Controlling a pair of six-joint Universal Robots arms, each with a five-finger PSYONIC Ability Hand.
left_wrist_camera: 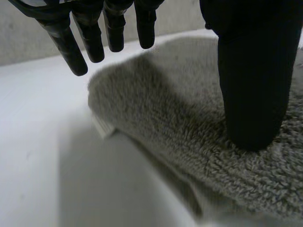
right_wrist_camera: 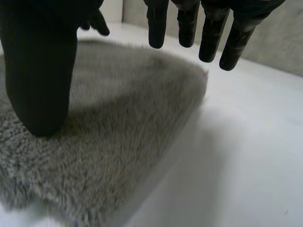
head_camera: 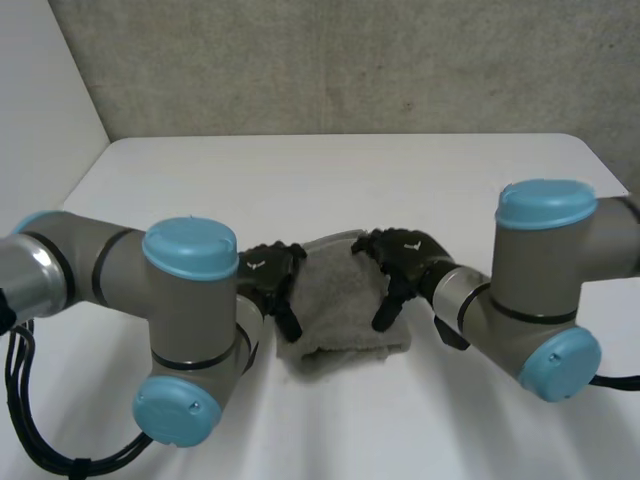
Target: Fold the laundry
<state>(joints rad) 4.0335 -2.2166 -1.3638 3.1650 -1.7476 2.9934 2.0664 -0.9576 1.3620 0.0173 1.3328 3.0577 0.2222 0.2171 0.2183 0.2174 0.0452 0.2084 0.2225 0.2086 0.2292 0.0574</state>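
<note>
A grey terry towel (head_camera: 340,300) lies folded into a small thick rectangle on the white table (head_camera: 330,180), between my two hands. My left hand (head_camera: 270,275) is at the towel's left edge. In its wrist view the thumb (left_wrist_camera: 253,85) rests on the towel (left_wrist_camera: 165,109) and the straight fingers (left_wrist_camera: 90,38) hang above the folded edge, holding nothing. My right hand (head_camera: 400,262) is over the towel's right side. There the thumb (right_wrist_camera: 42,71) presses the pile of the towel (right_wrist_camera: 128,109), and the straight fingers (right_wrist_camera: 213,33) hover above the edge.
White table surface stretches all around the towel, with a grey wall (head_camera: 340,60) behind the far edge. Both forearms reach in from the left and right sides, their large grey joints close to the towel's near corners.
</note>
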